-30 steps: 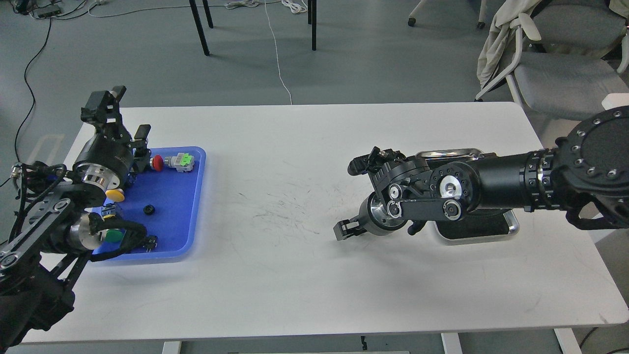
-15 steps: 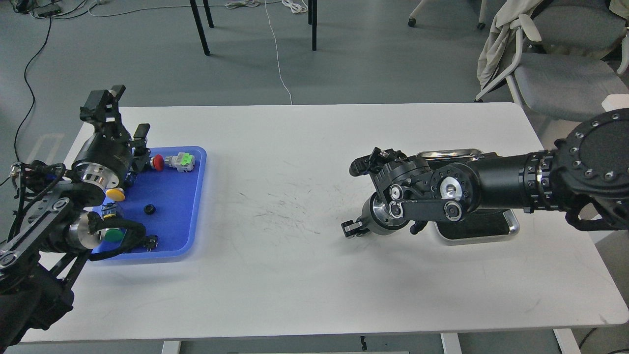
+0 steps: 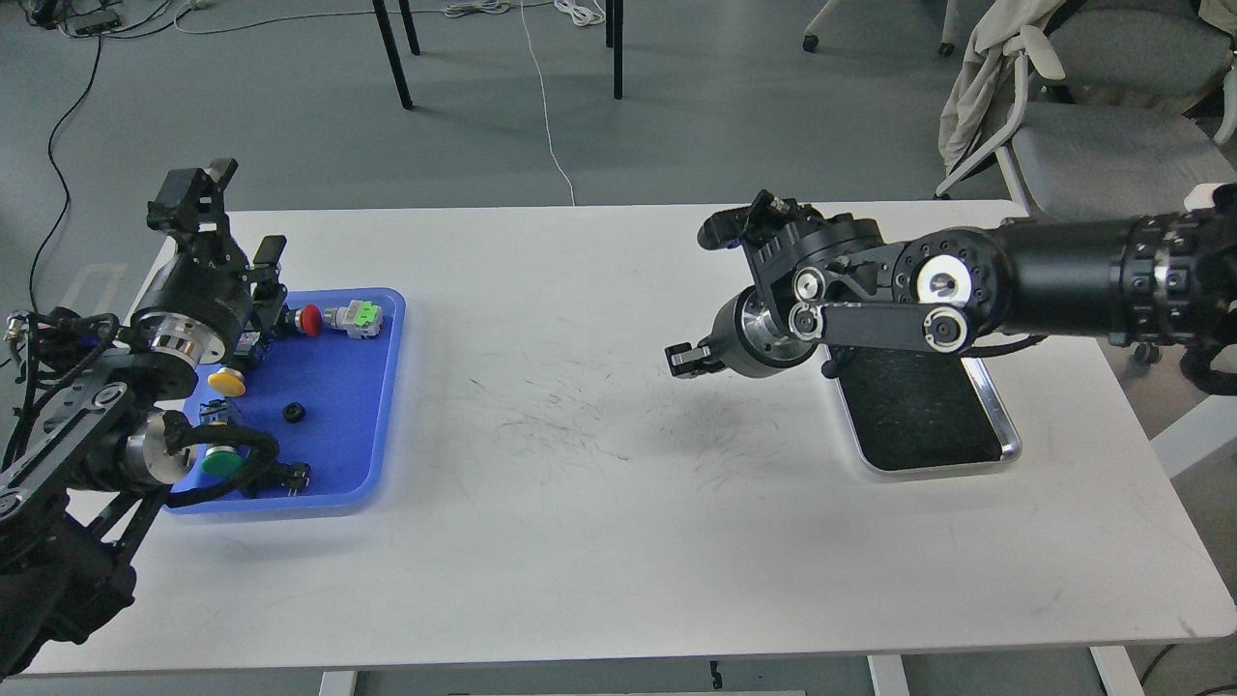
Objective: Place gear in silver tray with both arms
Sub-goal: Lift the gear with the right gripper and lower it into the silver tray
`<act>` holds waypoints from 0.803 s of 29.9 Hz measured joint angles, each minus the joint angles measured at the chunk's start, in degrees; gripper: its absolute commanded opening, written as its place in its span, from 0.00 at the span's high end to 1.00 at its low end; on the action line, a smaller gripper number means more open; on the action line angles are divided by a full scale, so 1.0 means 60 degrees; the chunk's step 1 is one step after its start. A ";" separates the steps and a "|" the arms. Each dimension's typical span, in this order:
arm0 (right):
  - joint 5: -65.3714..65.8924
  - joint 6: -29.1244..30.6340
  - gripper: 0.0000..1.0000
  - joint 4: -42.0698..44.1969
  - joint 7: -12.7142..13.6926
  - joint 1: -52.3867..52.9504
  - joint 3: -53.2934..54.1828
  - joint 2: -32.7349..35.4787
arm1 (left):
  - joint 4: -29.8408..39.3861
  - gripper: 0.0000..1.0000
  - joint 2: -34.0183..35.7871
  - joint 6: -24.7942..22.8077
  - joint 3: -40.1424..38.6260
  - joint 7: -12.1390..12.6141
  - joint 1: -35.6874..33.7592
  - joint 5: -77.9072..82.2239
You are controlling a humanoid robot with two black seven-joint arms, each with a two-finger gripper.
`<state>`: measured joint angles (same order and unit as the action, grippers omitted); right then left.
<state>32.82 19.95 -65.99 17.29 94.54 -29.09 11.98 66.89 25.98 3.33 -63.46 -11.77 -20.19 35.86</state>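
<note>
The gear [image 3: 293,413] is a small black toothed ring lying on the floor of the blue tray [image 3: 385,387] at the left. The silver tray [image 3: 1007,440], with a shiny rim and black floor, sits at the right; its far end is hidden by my right arm. My left gripper [image 3: 232,227] is open and empty, raised over the blue tray's far left corner, well behind the gear. My right gripper [image 3: 701,295] is closed and empty, held above the table just left of the silver tray.
The blue tray also holds a red button [image 3: 309,319], a grey and green connector [image 3: 356,317], a yellow button [image 3: 226,382], a green button [image 3: 222,462] and a small black part [image 3: 295,474]. An office chair [image 3: 1092,155] stands past the table's far right corner.
My right arm has risen and swung toward the far side, uncovering most of the silver tray's black floor. My left gripper has shifted slightly left and up.
</note>
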 measured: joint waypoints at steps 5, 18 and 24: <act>0.0013 0.0114 0.98 -0.0569 -0.0045 0.0955 0.0673 0.1976 | 0.0001 0.02 0.0008 0.0000 0.0000 0.0012 -0.0018 0.0000; 0.1615 -0.0028 0.98 -0.0285 -0.0988 -0.1913 0.1312 0.5866 | -0.0113 0.02 -0.0052 0.0005 0.0000 0.0041 -0.0034 0.0023; 0.1890 -0.0369 0.98 0.0735 -0.1165 -0.3725 0.2107 0.5537 | -0.0119 0.02 -0.0053 0.0002 0.0026 0.0057 -0.0034 0.0040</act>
<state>44.16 17.73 -61.58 10.29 72.19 -16.45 45.21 66.18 25.67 3.35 -63.30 -11.43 -20.39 36.10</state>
